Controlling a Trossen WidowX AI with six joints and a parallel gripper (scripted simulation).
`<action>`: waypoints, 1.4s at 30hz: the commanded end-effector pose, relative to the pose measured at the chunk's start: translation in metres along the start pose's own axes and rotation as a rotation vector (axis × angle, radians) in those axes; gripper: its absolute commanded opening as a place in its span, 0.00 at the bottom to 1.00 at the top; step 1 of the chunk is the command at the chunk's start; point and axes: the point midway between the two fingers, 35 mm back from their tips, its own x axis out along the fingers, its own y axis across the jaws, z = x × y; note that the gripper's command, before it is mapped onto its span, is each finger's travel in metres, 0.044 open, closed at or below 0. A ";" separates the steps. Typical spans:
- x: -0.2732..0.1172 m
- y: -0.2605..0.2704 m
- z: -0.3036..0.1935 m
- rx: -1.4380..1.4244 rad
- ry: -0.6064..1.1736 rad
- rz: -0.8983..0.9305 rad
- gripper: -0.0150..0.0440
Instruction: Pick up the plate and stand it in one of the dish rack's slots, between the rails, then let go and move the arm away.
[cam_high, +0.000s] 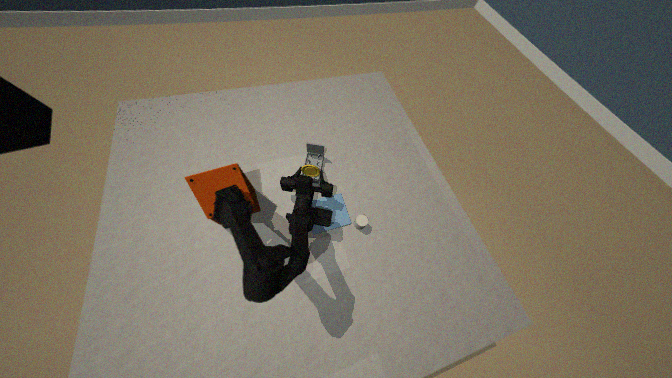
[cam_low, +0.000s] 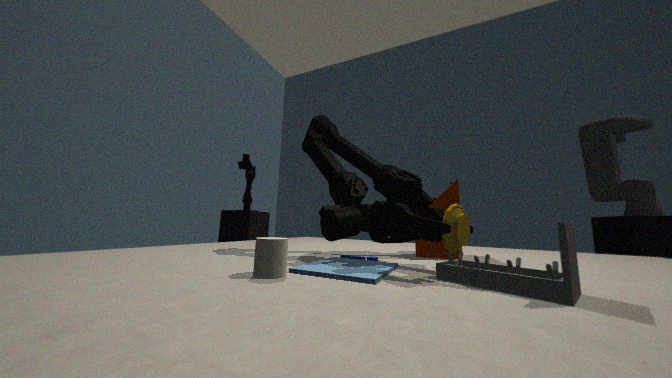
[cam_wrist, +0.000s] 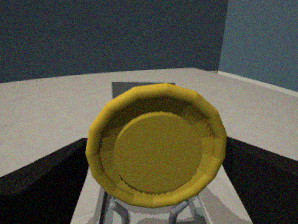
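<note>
The yellow round plate (cam_high: 310, 171) (cam_low: 457, 228) (cam_wrist: 159, 152) is upright, with its hollow face toward the wrist camera. My gripper (cam_low: 458, 229) (cam_wrist: 156, 144) is shut on the plate, one finger at each side of its rim. The grey dish rack (cam_high: 315, 149) (cam_low: 500, 282) (cam_wrist: 121, 90) stands on the table, with short pegs in rows and a tall panel at its far end from the arm. The plate is over or beside the rack end nearest the arm, its lower rim near the height of the peg tops. The plate hides part of the rack in the wrist view.
A light blue square pad (cam_high: 342, 210) (cam_low: 350, 270) lies beneath the arm, with a small dark blue object (cam_low: 358, 258) behind it in the exterior view. A whitish cylinder (cam_high: 362, 220) (cam_low: 270, 257) stands beside the pad. An orange board (cam_high: 207, 187) (cam_low: 447, 197) is by the arm's base.
</note>
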 end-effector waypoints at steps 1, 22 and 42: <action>0.006 0.002 0.000 0.002 0.000 0.003 0.25; 0.019 0.006 -0.014 0.002 0.005 0.003 0.25; 0.019 0.005 -0.014 -0.002 0.005 0.002 0.74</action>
